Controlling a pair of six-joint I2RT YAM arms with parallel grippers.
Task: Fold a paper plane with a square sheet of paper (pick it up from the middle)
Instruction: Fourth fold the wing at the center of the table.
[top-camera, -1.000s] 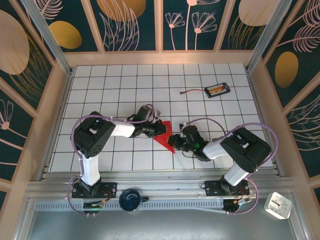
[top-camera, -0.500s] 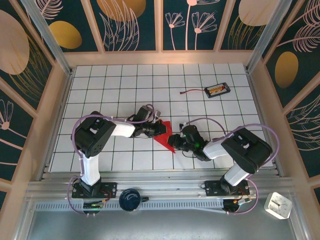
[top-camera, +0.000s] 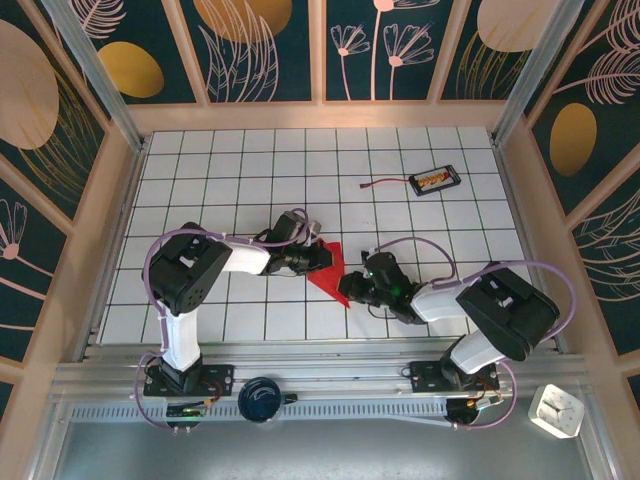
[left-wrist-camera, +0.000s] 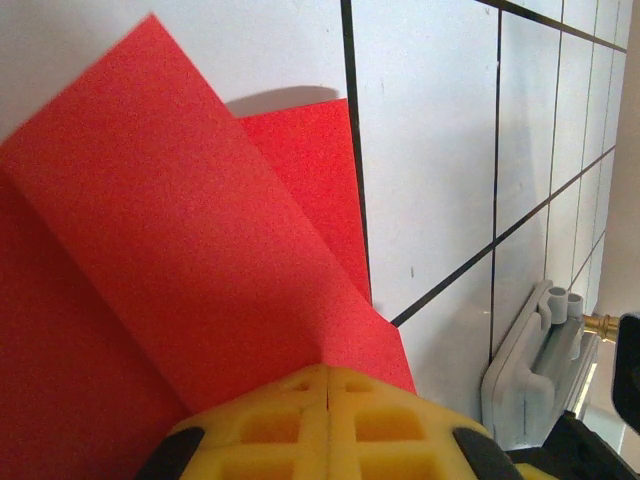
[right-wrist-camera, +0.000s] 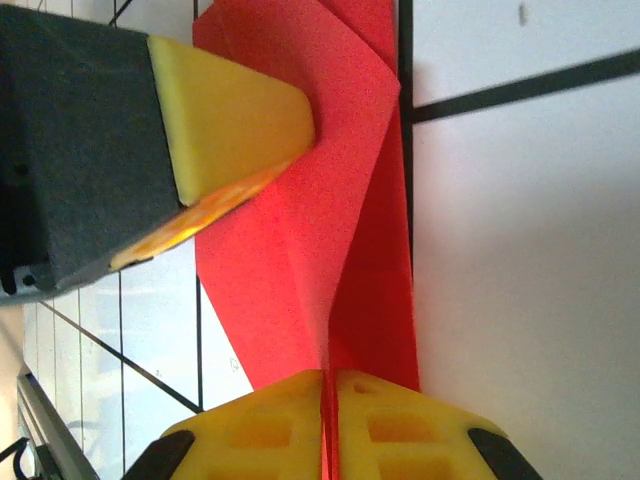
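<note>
Starting right at the pads: the right gripper (right-wrist-camera: 328, 400) is slightly open, with a thin sliver of the red sheet (right-wrist-camera: 300, 230) caught in the seam between its yellow pads (right-wrist-camera: 400, 430). So it's sliding along the paper's folded edge.

The left gripper (left-wrist-camera: 328, 390) has its pads pressed together, and the sheet runs straight up under them. Whether it's actually pinching a layer or just pinning the paper flat, its own wrist view doesn't say. From the right wrist, the left gripper's yellow tip sits just ahead and to the left of the right gripper, down on the top flap.

Just past both sets of pads, the sheet is partly folded. A raised flap has its crease running away from the right gripper, with a lower layer lying flat on the desk (top-camera: 240, 170). From above, the paper sits between the two grippers and touches both.

This looks like the middle of setting a crease, nowhere near a finished plane yet. To do it well, one gripper should act as the anchor while the other drags low along the fold line. If both pull apart, thin paper like this will probably buckle or tear. The flap edge should be lined up on the layer below before pressing down, because a skewed crease here would throw off every later fold.

Way beyond the right gripper there's a small black tray with a cable (top-camera: 435, 180), well apart and not in the way.
</note>
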